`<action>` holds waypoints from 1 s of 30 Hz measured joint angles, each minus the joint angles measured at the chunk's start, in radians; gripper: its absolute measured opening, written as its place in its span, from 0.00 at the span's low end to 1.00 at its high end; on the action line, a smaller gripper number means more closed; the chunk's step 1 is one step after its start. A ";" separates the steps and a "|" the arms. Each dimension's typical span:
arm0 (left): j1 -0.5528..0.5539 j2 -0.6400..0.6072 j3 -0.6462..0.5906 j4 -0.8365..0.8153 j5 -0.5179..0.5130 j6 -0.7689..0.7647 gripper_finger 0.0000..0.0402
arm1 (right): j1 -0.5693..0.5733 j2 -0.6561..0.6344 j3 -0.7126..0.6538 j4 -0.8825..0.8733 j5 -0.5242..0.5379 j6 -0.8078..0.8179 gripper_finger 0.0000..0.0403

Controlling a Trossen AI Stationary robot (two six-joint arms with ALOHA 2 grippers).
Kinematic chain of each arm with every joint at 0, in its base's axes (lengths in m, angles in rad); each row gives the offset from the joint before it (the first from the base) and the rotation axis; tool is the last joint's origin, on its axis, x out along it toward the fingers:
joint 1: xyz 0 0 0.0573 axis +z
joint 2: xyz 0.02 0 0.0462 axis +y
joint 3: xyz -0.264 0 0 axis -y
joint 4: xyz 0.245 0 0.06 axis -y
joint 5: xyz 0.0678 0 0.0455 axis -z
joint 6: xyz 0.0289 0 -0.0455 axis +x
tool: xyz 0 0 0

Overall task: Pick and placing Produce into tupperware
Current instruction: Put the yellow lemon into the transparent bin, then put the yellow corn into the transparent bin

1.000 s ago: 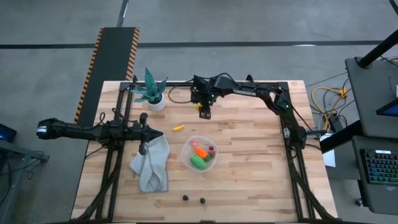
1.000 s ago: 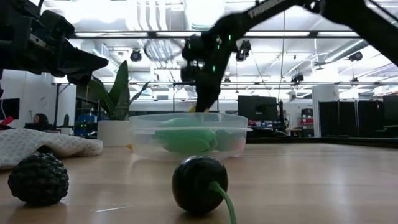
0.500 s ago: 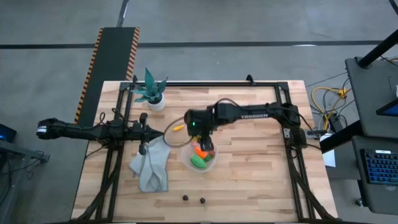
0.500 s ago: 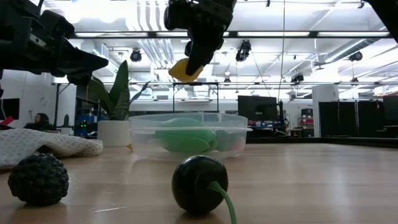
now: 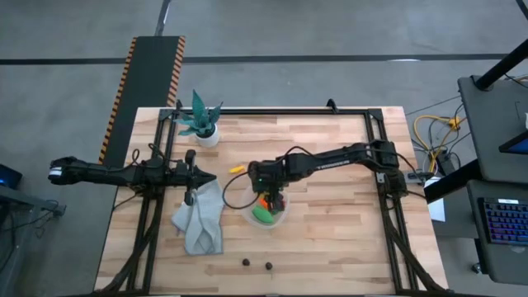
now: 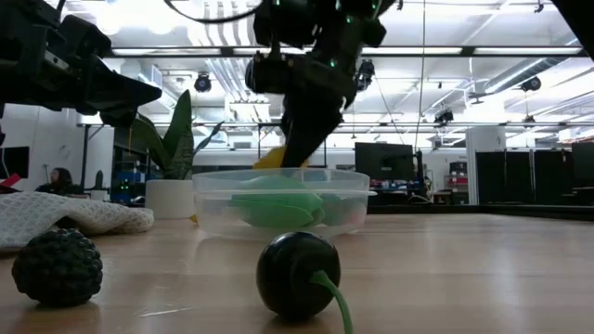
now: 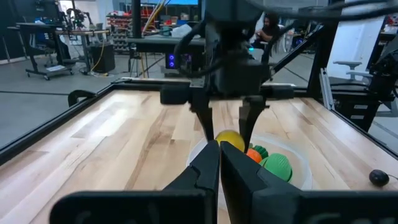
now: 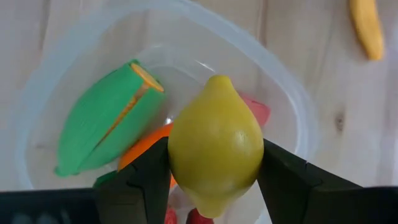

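Observation:
My right gripper (image 5: 270, 196) hangs over the clear round tupperware (image 5: 281, 216), shut on the yellow lemon (image 8: 216, 146). In the tupperware (image 8: 298, 99) lie a green oval (image 8: 102, 118), an orange carrot (image 8: 142, 148) and a red piece (image 8: 260, 112). The low view shows the lemon (image 6: 272, 160) at the height of the tupperware rim (image 6: 278, 174). My left gripper (image 5: 205, 176) waits shut above the table's left part, beside the grey-green cloth (image 5: 200, 219). Two dark pieces (image 5: 246, 262) (image 5: 268, 266) rest on the table near its near edge. My right gripper pinches the lemon between its two fingers (image 8: 146, 180), one on each side of its widest part (image 8: 177, 155). The fingers come from above, pointing down. The lemon is lifted clear, over the tupperware's inside, one pointed end (image 8: 219, 79) turned away from the wrist.
A small yellow piece (image 5: 236, 168) lies on the table just beyond the tupperware. A teal potted plant (image 5: 200, 122) stands at the far left corner. In the low view a bumpy dark ball (image 6: 58, 266) and a dark round piece with a green stem (image 6: 297, 276) sit in front.
My right gripper, shut on the lemon throughout, has risen from the table's far side, swung toward the near edge until it stood above the tupperware, then come down to rim height. The lemon has travelled with it, lifted clear of the table.

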 joint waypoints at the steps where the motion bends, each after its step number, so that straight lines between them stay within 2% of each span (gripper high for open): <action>1: 0.000 0.000 0.000 0.000 0.000 0.000 0.00 | 0.000 0.000 -0.011 0.007 -0.003 0.000 0.46; 6: 0.000 0.000 0.000 0.000 0.000 0.001 0.00 | -0.006 0.000 -0.029 0.012 0.005 0.014 0.47; 12: 0.000 0.000 0.000 0.000 0.000 0.001 0.00 | -0.009 0.000 -0.029 0.016 0.005 0.018 0.62; 17: 0.000 0.000 0.000 0.000 0.000 0.001 0.00 | -0.008 -0.001 -0.029 0.014 0.004 0.019 0.69; 22: 0.000 0.000 0.000 0.000 0.000 0.001 0.00 | -0.013 -0.027 0.000 0.022 0.004 -0.013 0.69; 26: 0.000 0.000 0.000 0.001 0.000 0.001 0.00 | -0.020 -0.051 0.034 0.134 0.003 -0.081 0.66; 30: 0.000 -0.003 0.000 0.002 0.000 0.017 0.00 | -0.057 -0.041 0.050 0.249 -0.156 -0.111 0.63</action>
